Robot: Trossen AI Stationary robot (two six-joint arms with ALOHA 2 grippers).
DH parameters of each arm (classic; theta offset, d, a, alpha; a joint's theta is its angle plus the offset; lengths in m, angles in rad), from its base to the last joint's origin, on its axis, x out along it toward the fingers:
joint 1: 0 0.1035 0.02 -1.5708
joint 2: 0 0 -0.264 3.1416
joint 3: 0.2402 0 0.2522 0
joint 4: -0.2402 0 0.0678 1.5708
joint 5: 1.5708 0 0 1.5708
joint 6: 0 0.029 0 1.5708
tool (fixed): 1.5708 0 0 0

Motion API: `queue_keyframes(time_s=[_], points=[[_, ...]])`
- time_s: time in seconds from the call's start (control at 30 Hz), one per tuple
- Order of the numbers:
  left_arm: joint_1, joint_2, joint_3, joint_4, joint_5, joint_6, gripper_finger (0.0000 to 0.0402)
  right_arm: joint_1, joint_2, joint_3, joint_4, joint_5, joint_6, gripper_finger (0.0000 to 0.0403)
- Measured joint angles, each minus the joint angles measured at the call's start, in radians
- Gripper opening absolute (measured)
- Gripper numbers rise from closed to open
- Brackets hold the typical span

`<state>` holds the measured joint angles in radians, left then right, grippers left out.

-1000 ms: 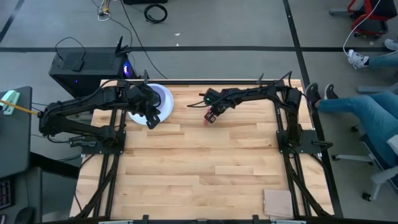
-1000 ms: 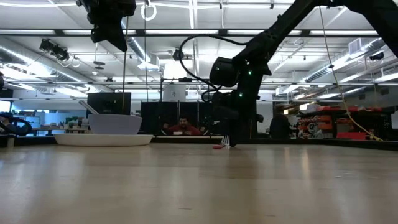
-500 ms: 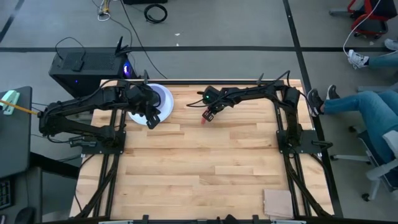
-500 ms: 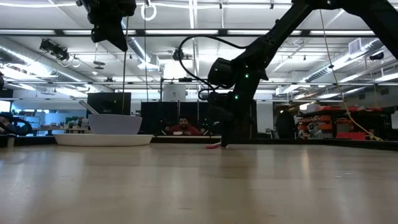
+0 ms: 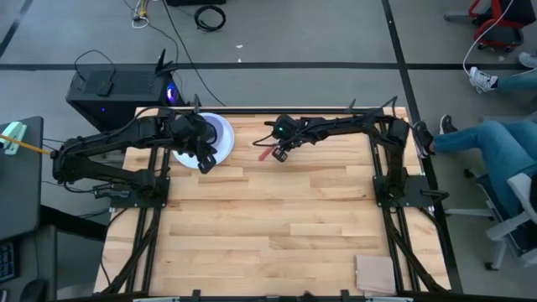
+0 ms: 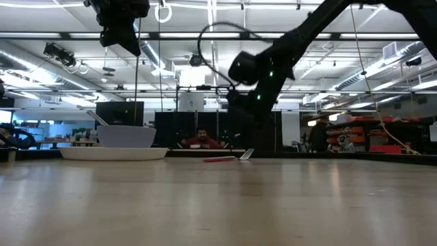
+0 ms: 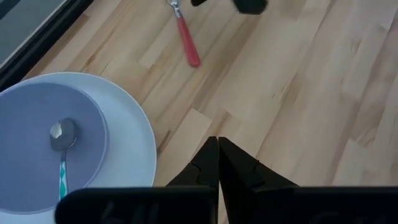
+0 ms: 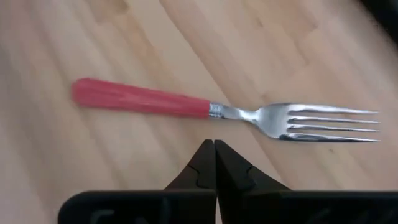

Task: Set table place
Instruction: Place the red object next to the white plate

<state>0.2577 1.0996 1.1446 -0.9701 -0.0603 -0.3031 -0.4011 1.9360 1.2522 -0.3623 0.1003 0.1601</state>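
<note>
I see the table with the plate at its far left, the bowl and spoon on it, the fork flat nearby, below my right gripper, pinched together and empty.

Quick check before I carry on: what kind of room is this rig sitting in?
Probably a robotics lab or open workshop, not a dining room: exposed ceiling ducts and strip lights, a computer tower with loose cables on the floor, and a person seated beside the table.
</note>
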Motion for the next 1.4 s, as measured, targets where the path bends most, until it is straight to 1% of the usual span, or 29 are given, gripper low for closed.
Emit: queue_keyframes(time_s=[0.23,0.4,0.47,0.6,0.8,0.97,1.1,1.23,1.4], points=[[0.0,0.0,-0.023,0.087,0.0,-0.001,0.0029,0.092,-0.187,0.001,-0.162,0.124,-0.022,0.0],[0.0,0.053,-0.023,0.178,0.0,-0.007,0.0037,0.167,-0.306,0.001,-0.245,0.146,-0.024,0.0],[0.0,0.095,-0.022,0.225,0.001,-0.003,0.0039,0.194,-0.348,0.001,-0.268,0.147,-0.024,0.0],[0.003,0.207,-0.005,0.251,0.0,0.039,0.0036,0.251,-0.417,0.001,-0.316,0.164,-0.023,0.0],[0.009,0.399,0.11,0.259,0.0,0.107,0.0019,0.314,-0.509,0.001,-0.383,0.173,-0.001,0.0],[0.021,0.557,0.21,0.303,0.0,0.141,0.0014,0.356,-0.566,0.001,-0.458,0.226,0.032,0.0001],[0.032,0.663,0.291,0.302,-0.001,0.191,0.0033,0.381,-0.608,0.001,-0.542,0.239,0.069,0.0],[0.042,0.756,0.371,0.293,-0.002,0.209,0.0069,0.401,-0.652,0.001,-0.582,0.246,0.1,0.0001],[0.082,0.861,0.448,0.257,0.005,0.219,0.0111,0.411,-0.705,0.001,-0.598,0.249,0.102,0.0001]])
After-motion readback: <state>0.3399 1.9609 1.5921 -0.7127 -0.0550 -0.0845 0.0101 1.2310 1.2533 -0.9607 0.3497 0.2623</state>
